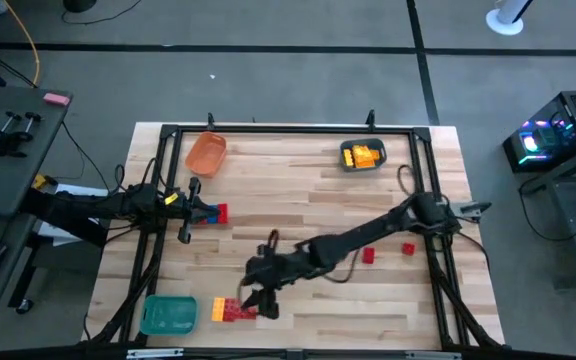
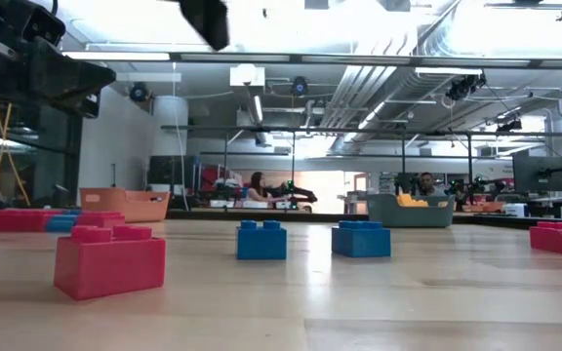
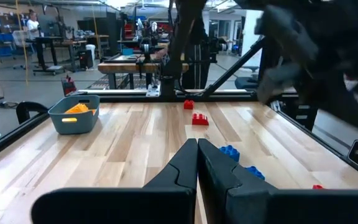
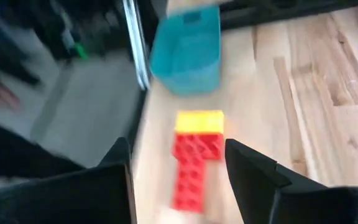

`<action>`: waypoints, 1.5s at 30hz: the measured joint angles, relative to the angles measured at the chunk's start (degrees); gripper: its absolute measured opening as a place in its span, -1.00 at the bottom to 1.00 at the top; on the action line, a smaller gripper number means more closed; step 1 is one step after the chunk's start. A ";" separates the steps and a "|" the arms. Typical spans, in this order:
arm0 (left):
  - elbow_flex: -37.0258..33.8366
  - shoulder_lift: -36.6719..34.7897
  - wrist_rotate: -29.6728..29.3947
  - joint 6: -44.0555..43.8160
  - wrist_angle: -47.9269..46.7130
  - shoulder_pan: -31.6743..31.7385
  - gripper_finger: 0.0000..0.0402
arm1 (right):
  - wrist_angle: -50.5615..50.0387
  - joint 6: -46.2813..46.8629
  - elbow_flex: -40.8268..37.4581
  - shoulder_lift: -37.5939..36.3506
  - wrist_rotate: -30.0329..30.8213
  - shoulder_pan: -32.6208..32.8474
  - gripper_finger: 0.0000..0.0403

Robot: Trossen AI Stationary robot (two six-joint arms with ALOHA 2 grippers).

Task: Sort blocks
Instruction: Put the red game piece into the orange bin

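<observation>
My right gripper (image 1: pixel 260 297) is open and hovers well above the wood near the table's near edge. In the right wrist view its fingers (image 4: pixel 176 150) stand on either side of a joined red-and-yellow brick piece (image 4: pixel 197 146), which lies flat on the wood (image 1: pixel 234 312). My left gripper (image 1: pixel 198 210) is shut at the table's left side (image 3: pixel 197 154), with blue bricks (image 3: pixel 230 151) and a red brick (image 1: pixel 220 212) just ahead of its tips. Two loose red bricks (image 1: pixel 368 257) lie to the right. Yellow bricks (image 1: pixel 364 155) sit in the grey tray.
A green tray (image 1: pixel 168 315) sits at the near left, just left of the red-and-yellow piece (image 4: pixel 188 46). An orange tray (image 1: pixel 206 152) stands at the far left and a grey tray (image 1: pixel 362 166) at the far right. A black frame (image 1: pixel 288 128) rims the table. People work in the room behind.
</observation>
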 joint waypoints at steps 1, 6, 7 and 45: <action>0.00 -0.01 0.00 0.00 0.01 0.00 -1.00 | -2.36 -2.62 2.25 1.70 -0.17 0.13 -0.29; 0.00 -0.01 -0.01 0.00 0.00 -0.01 -1.00 | -6.39 -12.37 9.87 7.92 -0.37 1.04 -0.29; 0.00 0.00 -0.02 0.00 0.02 -0.01 -1.00 | -6.30 -13.30 10.88 8.97 -0.37 1.22 -0.29; 0.02 -0.02 -0.02 0.00 0.04 -0.01 -1.00 | -7.89 -10.28 13.25 18.75 11.01 4.87 -0.29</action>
